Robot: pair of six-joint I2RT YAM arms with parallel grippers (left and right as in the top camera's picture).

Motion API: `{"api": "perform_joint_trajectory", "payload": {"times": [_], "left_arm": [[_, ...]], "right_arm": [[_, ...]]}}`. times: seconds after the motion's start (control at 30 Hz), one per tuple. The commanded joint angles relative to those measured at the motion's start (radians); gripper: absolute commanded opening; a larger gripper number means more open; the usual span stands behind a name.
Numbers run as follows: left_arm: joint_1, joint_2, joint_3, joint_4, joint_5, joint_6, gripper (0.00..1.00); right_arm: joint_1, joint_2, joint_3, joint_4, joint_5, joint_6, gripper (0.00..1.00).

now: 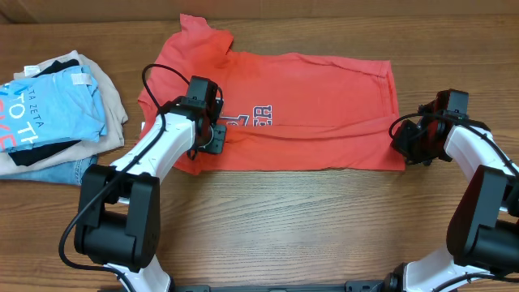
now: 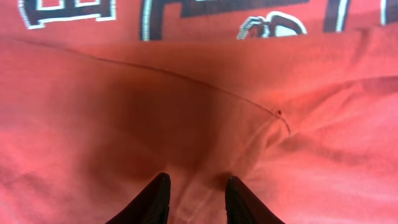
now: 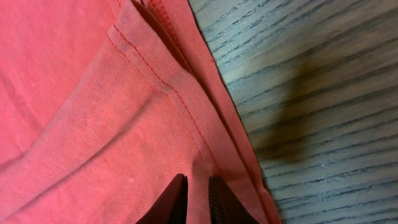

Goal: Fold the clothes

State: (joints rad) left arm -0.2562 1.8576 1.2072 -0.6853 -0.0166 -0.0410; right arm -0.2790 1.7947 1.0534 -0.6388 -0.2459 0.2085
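Note:
The coral-red T-shirt [image 1: 324, 105] lies spread sideways across the table, collar to the left and hem to the right, with navy-and-white lettering [image 1: 258, 113] showing. My left gripper [image 1: 212, 134] is down on the shirt's chest area near the sleeve seam. In the left wrist view its fingers [image 2: 196, 190] are narrowed around a raised ridge of shirt fabric [image 2: 186, 112], and creases run toward them. My right gripper [image 1: 403, 139] is at the shirt's right edge. In the right wrist view its fingers [image 3: 198, 186] are nearly closed on the fabric beside the stitched hem [image 3: 155, 81].
A stack of folded garments with a light blue printed tee [image 1: 49, 109] on top lies at the left edge. Bare wooden tabletop [image 1: 284, 227] runs along the front, and more of it shows beside the hem in the right wrist view [image 3: 323, 93].

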Motion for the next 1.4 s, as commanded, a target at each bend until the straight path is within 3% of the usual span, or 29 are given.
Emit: {"api": "perform_joint_trajectory", "payload": {"times": [0.0,0.33,0.5,0.63,1.03,1.13,1.37], "left_arm": [[-0.023,0.021,0.0,0.002,0.004,0.054,0.33],[-0.026,0.079,-0.003,-0.002,-0.003,0.087,0.32],[-0.026,0.087,0.0,0.009,-0.003,0.085,0.13],[-0.026,0.086,0.029,0.003,-0.003,0.079,0.07],[-0.026,0.075,0.146,-0.04,-0.003,0.079,0.05],[-0.026,0.075,0.152,-0.042,-0.003,0.079,0.11],[-0.026,0.075,0.152,-0.082,-0.048,0.08,0.1]], "right_arm": [[0.006,-0.001,-0.005,0.004,0.009,-0.007,0.16],[0.006,-0.001,-0.005,0.004,0.009,-0.007,0.16],[0.006,-0.001,-0.005,0.004,0.009,-0.007,0.16],[0.006,-0.001,-0.005,0.004,0.009,-0.007,0.16],[0.006,-0.001,-0.005,0.005,0.009,-0.007,0.16],[0.006,-0.001,-0.005,0.005,0.009,-0.007,0.16],[0.006,-0.001,-0.005,0.005,0.009,-0.007,0.16]]}}
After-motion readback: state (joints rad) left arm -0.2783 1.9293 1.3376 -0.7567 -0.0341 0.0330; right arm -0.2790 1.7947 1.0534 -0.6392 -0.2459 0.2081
